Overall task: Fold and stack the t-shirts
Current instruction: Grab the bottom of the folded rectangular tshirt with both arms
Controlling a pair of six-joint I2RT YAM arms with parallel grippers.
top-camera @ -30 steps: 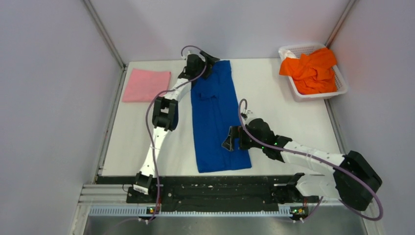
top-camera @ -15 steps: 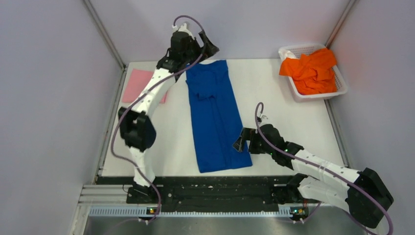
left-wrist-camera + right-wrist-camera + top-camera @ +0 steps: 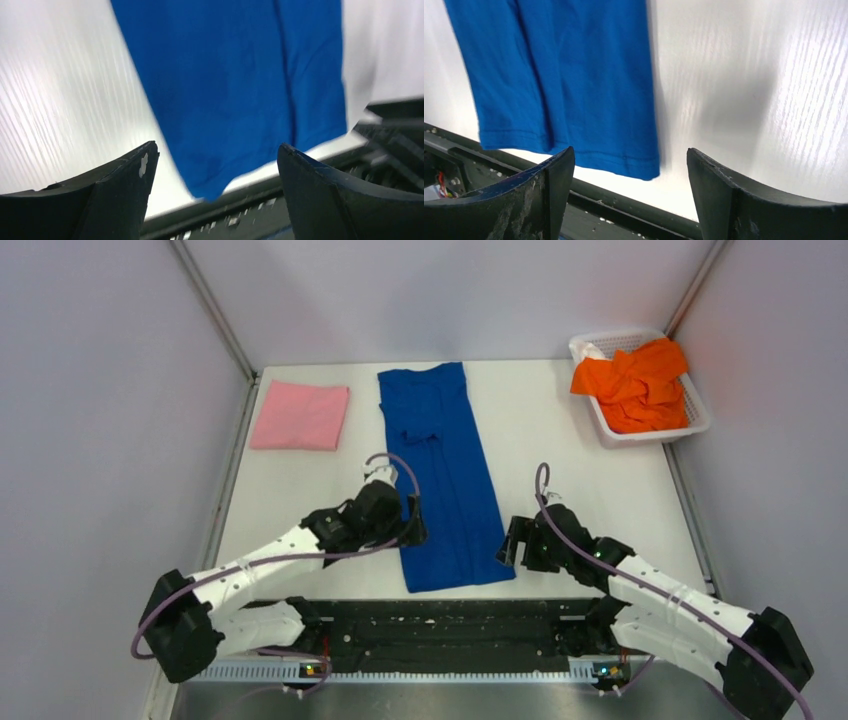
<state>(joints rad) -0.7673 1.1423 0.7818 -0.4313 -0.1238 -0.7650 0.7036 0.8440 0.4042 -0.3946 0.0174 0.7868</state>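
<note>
Sitting folded far left is the pink t-shirt, while the left gripper and right gripper, fingers apart, are flanking the near end of the flat blue t-shirt, and the orange t-shirt is lying crumpled in the basket.

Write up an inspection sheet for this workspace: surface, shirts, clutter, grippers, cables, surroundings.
Surface: white table, no spills seen.
Job's things: blue t-shirt flat in a long strip mid-table; pink t-shirt folded, far left; orange t-shirt crumpled in the white basket, far right.
Clutter: nothing seen.
Grippers: left gripper and right gripper both open, jaws empty, flanking the blue t-shirt's near end.
Cables: purple cable looped at each wrist; no snag seen.
Surroundings: plain walls; black rail at the near edge.
</note>
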